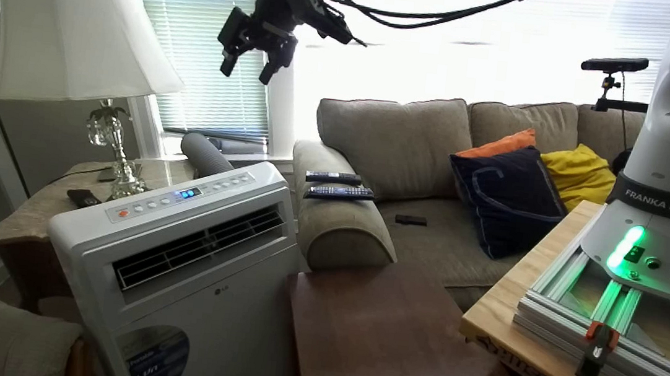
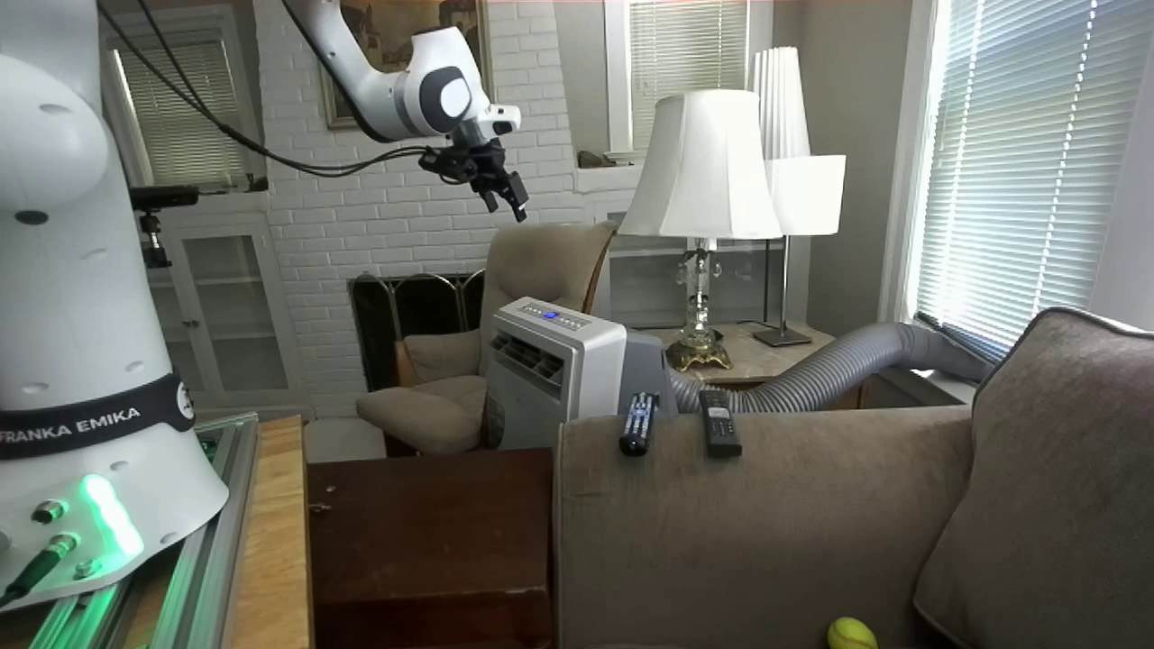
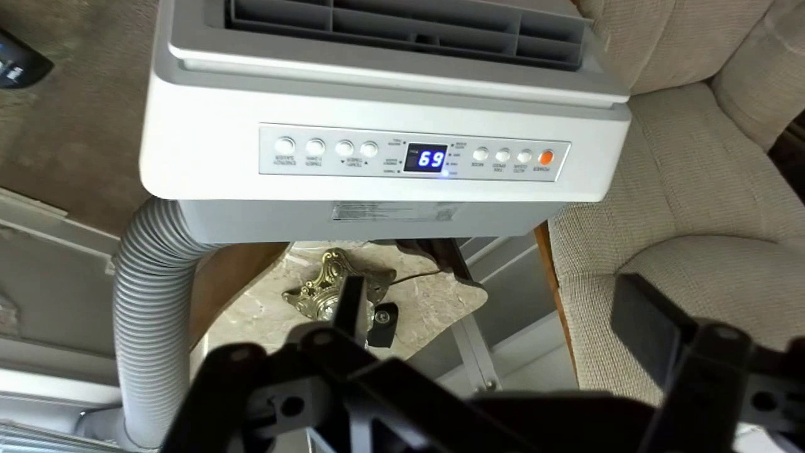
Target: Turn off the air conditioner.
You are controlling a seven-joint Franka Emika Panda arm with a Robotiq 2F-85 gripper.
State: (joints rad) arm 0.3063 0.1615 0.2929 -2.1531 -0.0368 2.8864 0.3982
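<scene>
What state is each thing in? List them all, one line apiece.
air conditioner: on
display: lit, reading 69
power button: orange, untouched
louvred vent: open
gripper: open, holding nothing
exhaust hose: bent, running from behind the air conditioner
base light: lit green
window blind: lowered
cabinet door: shut
glass-stemmed lamp: upright; whether lit, cannot tell

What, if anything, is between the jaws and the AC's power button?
Nothing visible. The open jaws hang higher than the air conditioner in both exterior views, and the wrist view shows its orange power button uncovered.
</scene>
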